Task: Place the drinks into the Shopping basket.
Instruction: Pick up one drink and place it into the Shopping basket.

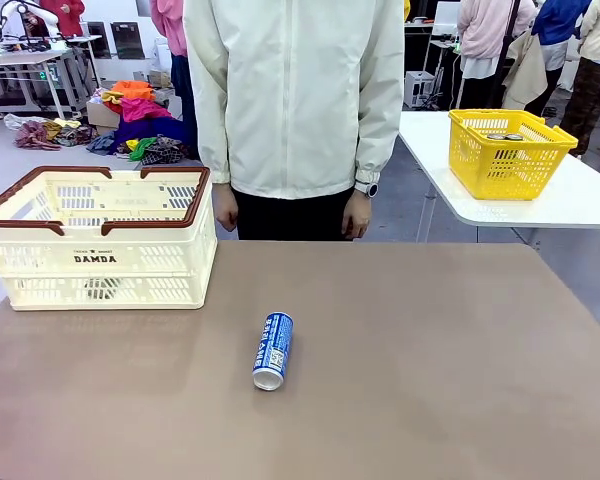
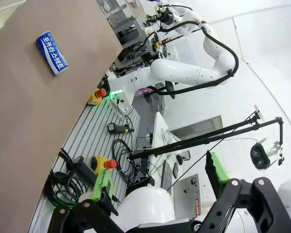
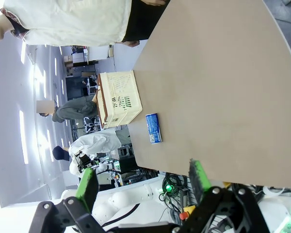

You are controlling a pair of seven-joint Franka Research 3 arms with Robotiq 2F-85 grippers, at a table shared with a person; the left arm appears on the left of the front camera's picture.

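Note:
A blue drink can (image 1: 273, 350) with white lettering lies on its side near the middle of the brown table, silver top toward me. The same blue can (image 2: 52, 52) appears at the upper left of the left wrist view and as a small blue can (image 3: 153, 128) in the right wrist view. The cream-white Shopping basket (image 1: 20, 271), with brown-red handles and "DAMDA" on its side, stands at the table's far left; the basket (image 3: 119, 97) sits just past the can. My left gripper (image 2: 157, 177) and right gripper (image 3: 143, 177) hang open, off the table, holding nothing.
A person in a cream jacket (image 1: 295, 95) stands at the far edge, hands down by the table. A yellow mesh basket (image 1: 508, 150) rests on a white table at the back right. The brown table (image 1: 430, 360) has free room right of the can.

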